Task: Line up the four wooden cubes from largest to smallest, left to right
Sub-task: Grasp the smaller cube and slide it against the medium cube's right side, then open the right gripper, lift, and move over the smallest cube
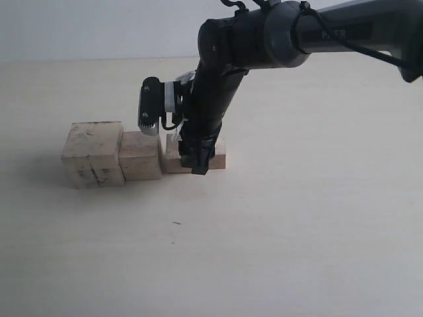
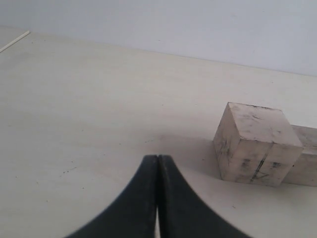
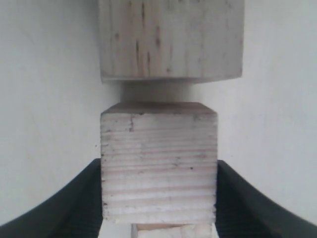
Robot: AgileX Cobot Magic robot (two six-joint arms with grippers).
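Right gripper (image 1: pixel 198 158) clamps the third pale wooden cube (image 3: pixel 158 161), just past the second-largest pale cube (image 3: pixel 171 39). Placing step; next release and, probably, fetch the smallest cube, barely visible. Left gripper (image 2: pixel 157 198) clenched empty.

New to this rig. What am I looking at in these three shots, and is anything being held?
It is a two-arm robot. The exterior view shows the table from off the arms; the other two come from wrist cameras. Three pale wooden cubes sit in a row: the largest cube, a middle cube, then a smaller cube. The right gripper has its fingers against both sides of that smaller cube. The left gripper is shut and empty, held up above the table. A fourth cube is not clearly visible.
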